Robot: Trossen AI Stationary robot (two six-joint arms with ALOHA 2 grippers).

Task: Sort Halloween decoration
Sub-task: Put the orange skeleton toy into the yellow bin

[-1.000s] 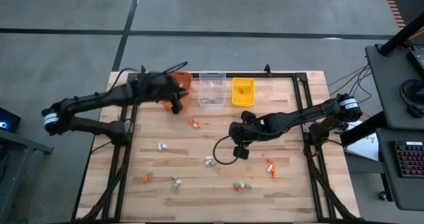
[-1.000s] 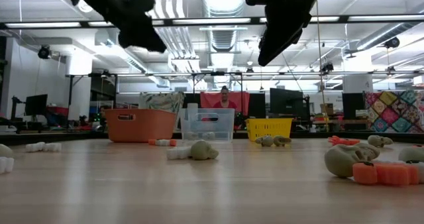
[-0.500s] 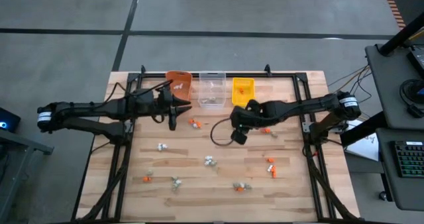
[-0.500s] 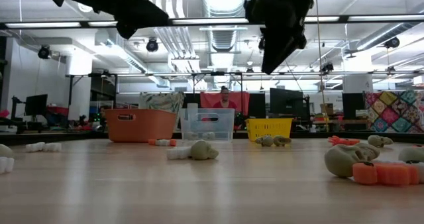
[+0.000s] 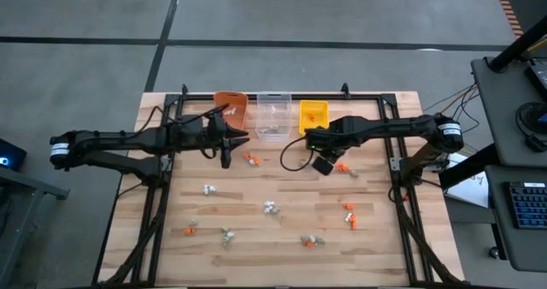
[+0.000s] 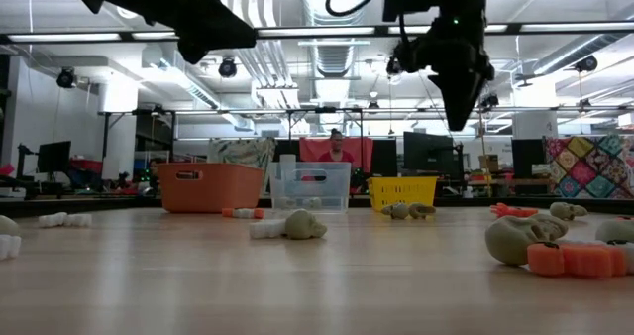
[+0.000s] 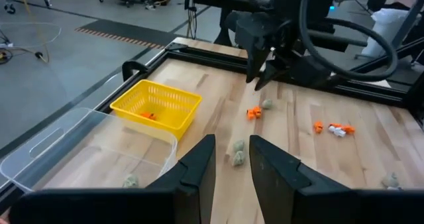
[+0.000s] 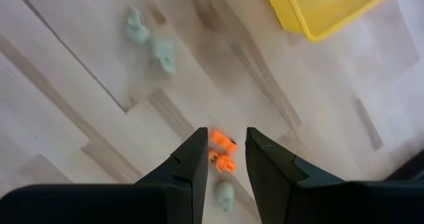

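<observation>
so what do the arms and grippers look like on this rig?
Two slim black jointed arms. The left arm has a white band near its base, the right arm a white band at its outer end. A black cable loops by the right gripper. The left gripper has two flat black fingers.

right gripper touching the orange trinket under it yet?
Apart. Low view: the right gripper hangs well above the tabletop; right wrist view shows the orange trinket lying on the wood beyond its open fingers.

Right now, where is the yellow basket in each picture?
High view: yellow basket at the table's far edge, rightmost of three bins.
Low view: right of the clear bin.
Left wrist view: beside the clear bin.
Right wrist view: a corner, upper right.
Shared landmark: the clear bin.
</observation>
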